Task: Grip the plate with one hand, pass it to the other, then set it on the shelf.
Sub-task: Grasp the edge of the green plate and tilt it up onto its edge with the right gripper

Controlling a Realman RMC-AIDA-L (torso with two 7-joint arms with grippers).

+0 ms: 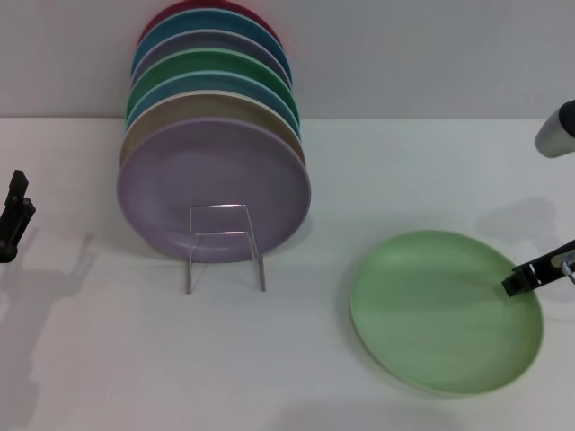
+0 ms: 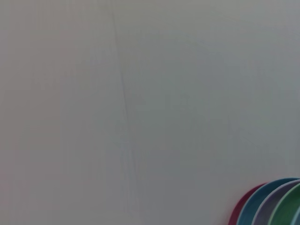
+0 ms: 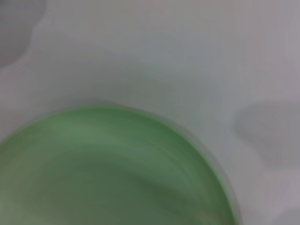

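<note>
The pale mint-green plate [image 1: 445, 310] lies on the white table at the front right. It fills the lower part of the right wrist view [image 3: 108, 173], where it is blurred. My right gripper [image 1: 526, 278] reaches in from the right edge, with its black tip over the plate's right rim. The silver wire shelf [image 1: 225, 247] stands left of centre, its rectangular loop facing front. My left gripper [image 1: 13, 215] hangs at the far left edge, away from everything.
A row of upright plates leans behind the wire loop, with a lilac plate [image 1: 211, 184] in front and a darker green plate [image 1: 211, 67] further back. Their rims show in the left wrist view [image 2: 276, 204]. A grey wall [image 1: 404, 54] stands behind.
</note>
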